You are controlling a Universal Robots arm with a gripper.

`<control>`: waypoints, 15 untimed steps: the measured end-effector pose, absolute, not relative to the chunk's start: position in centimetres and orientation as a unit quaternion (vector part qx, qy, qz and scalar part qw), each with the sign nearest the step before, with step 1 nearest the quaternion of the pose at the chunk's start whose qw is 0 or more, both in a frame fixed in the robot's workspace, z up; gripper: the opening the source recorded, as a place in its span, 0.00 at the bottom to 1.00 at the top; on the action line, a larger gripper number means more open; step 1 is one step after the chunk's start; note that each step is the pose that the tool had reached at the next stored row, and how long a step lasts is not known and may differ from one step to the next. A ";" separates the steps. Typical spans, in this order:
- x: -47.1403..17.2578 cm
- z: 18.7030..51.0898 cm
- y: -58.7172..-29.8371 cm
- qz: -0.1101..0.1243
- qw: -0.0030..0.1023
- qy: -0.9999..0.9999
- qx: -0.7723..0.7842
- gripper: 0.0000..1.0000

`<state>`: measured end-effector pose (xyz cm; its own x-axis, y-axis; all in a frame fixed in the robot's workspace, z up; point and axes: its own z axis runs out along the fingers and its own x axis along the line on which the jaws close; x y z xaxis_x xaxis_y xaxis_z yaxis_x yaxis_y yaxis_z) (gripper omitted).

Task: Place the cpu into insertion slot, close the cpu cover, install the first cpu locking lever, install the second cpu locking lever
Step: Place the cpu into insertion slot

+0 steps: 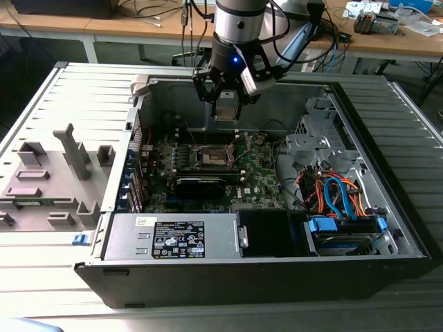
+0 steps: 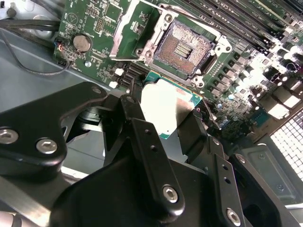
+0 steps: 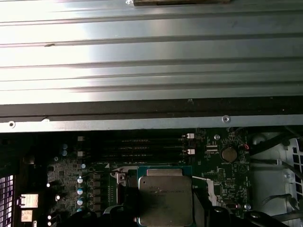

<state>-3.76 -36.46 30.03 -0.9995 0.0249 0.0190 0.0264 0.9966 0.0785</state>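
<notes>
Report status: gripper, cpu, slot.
Gripper shut on cpu, hovering above the board near slot. Slot empty, cover open. No obstruction seen over slot.

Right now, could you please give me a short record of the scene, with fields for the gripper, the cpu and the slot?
gripper: shut on the cpu, over the board inside the open case
cpu: held clear of the slot, not yet seated
slot: empty, contacts exposed
cover: swung open beside the slot
board: green, lying flat in the case
</notes>
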 end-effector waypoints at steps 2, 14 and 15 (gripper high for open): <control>-3.8 30.0 -36.6 -0.039 0.009 -0.999 -0.013 0.55; -3.8 29.9 -37.3 -0.039 0.009 -0.999 -0.013 0.55; -3.8 29.9 -37.4 -0.039 0.009 -0.999 -0.013 0.55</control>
<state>-3.78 -37.35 29.92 -0.9995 0.0251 0.0190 0.0265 0.9966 0.0786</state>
